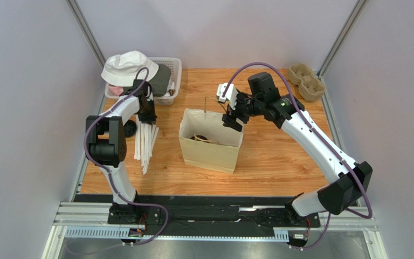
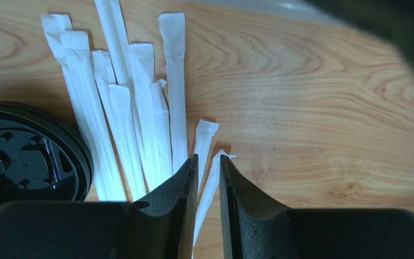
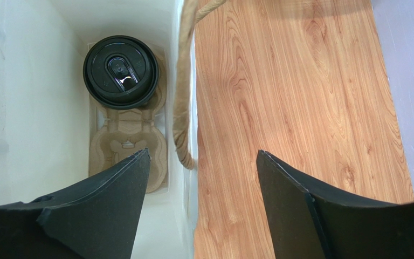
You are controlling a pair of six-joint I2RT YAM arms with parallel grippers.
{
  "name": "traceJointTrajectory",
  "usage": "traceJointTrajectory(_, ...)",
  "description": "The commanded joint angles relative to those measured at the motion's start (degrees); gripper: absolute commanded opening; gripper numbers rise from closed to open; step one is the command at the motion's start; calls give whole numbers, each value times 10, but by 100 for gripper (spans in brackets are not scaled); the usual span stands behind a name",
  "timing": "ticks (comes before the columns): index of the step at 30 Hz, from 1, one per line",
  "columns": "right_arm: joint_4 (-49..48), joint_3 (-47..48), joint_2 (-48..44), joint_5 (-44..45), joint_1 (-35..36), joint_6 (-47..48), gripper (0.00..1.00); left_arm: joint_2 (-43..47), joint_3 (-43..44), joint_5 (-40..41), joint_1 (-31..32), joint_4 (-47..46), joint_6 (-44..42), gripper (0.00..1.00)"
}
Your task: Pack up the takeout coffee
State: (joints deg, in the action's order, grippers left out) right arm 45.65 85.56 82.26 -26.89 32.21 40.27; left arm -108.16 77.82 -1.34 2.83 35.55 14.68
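The takeout coffee [image 3: 120,72], seen from above as a round black lid, stands in a pulp cup tray [image 3: 128,141] at the bottom of the brown paper bag [image 1: 210,151]. My right gripper [image 3: 201,156] hangs open over the bag's right rim, one finger above the inside and the other above the table; it holds nothing. From the top view this right gripper [image 1: 232,120] is at the bag's far right corner. My left gripper [image 2: 209,157] is low over the wrapped straws [image 2: 133,108], its jaws a narrow gap apart, with one straw's end lying in the gap.
A loose black lid [image 2: 26,156] lies left of the straws. A white basket [image 1: 174,81] with a white hat [image 1: 128,67] stands at the back left. Spare pulp trays [image 1: 306,81] sit at the back right corner. The bag's twisted handle [image 3: 185,108] hangs along its rim.
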Motion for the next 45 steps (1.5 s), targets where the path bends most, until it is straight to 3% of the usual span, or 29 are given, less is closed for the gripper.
traceJointTrajectory(1, -6, 20, -18, 9, 0, -8, 78, -11, 26, 27, -2, 1, 0, 29)
traceJointTrajectory(21, -5, 28, -10, 16, -1, 0, 79, -66, 34, 65, -12, 14, -11, 30)
traceJointTrajectory(26, -4, 30, -9, 17, 0, 2, 79, -66, 36, 58, -12, 14, -11, 20)
traceJointTrajectory(34, 0, 49, -7, 12, 0, 2, 81, -4, 41, 22, -12, 31, 2, 1)
traceJointTrajectory(45, 19, 103, -36, 33, 0, -41, 93, 147, 36, -52, -6, 88, 1, 0)
